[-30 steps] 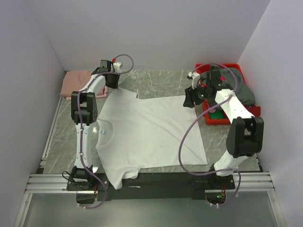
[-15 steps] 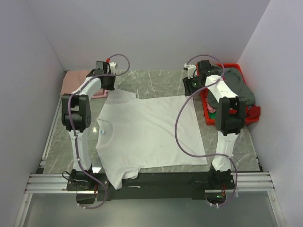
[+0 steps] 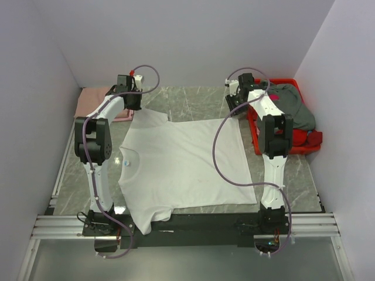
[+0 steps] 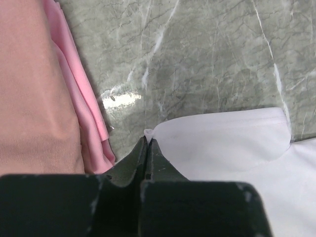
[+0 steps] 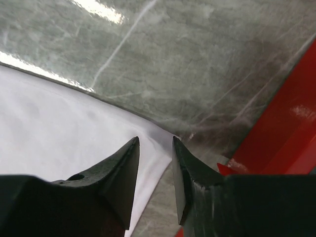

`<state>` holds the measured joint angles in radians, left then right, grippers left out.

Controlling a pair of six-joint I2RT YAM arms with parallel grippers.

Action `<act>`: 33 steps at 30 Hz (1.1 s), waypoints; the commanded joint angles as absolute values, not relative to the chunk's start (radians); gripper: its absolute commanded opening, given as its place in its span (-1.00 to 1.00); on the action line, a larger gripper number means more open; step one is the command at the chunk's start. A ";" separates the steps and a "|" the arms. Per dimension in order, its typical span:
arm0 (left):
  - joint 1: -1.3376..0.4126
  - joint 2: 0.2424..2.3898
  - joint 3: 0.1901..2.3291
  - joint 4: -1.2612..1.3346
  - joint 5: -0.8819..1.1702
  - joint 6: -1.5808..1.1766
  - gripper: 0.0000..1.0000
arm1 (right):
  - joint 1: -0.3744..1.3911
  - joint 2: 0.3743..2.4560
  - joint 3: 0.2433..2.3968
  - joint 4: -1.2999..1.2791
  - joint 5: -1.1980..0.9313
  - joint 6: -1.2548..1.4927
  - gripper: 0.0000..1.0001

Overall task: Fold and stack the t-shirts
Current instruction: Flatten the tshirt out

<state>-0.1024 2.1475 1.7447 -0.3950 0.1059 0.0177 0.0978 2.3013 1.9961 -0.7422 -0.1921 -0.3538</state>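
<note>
A pink t-shirt (image 3: 95, 103) is seen folded at the far left corner of the table (image 3: 193, 100), against the wall. Just beside it, the left gripper (image 3: 130, 104) is held a little above the table top. In the left wrist view its fingers (image 4: 129, 165) are pressed together, and a small tip of white cloth is pinched between them. That tip is the corner of the far sleeve of the white t-shirt (image 3: 181, 164).

The white t-shirt is spread flat across the middle of the table. Its collar is turned to the left and its hem to the right, and its near sleeve is draped over the table's near edge.

At the far right corner of the hem, the right gripper (image 3: 235, 109) is held low. In the right wrist view a narrow gap is kept between its jaws, and the cloth corner (image 5: 157, 144) is seen under that gap. Whether the cloth is touched cannot be told.

Just right of this gripper a red bin (image 3: 254, 124) is placed, with a grey t-shirt (image 3: 295, 105) and a red t-shirt (image 3: 306, 138) heaped in it.
</note>
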 commanded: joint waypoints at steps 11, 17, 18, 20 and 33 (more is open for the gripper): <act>-0.104 2.117 1.764 -0.390 0.104 0.018 -0.99 | 0.101 2.336 2.062 -0.801 -0.103 -0.400 -0.18; -0.104 2.117 1.763 -0.390 0.107 0.018 -0.99 | 0.100 2.393 2.121 -0.833 -0.095 -0.399 -0.19; -0.103 2.118 1.763 -0.391 0.107 0.018 -0.99 | 0.100 2.398 2.125 -0.836 -0.092 -0.399 -0.19; -0.103 2.121 1.767 -0.391 0.110 0.018 -0.99 | 0.098 2.410 2.134 -0.844 -0.091 -0.399 -0.21; -0.103 2.125 1.773 -0.391 0.118 0.015 -0.99 | 0.092 2.431 2.155 -0.853 -0.106 -0.406 -0.72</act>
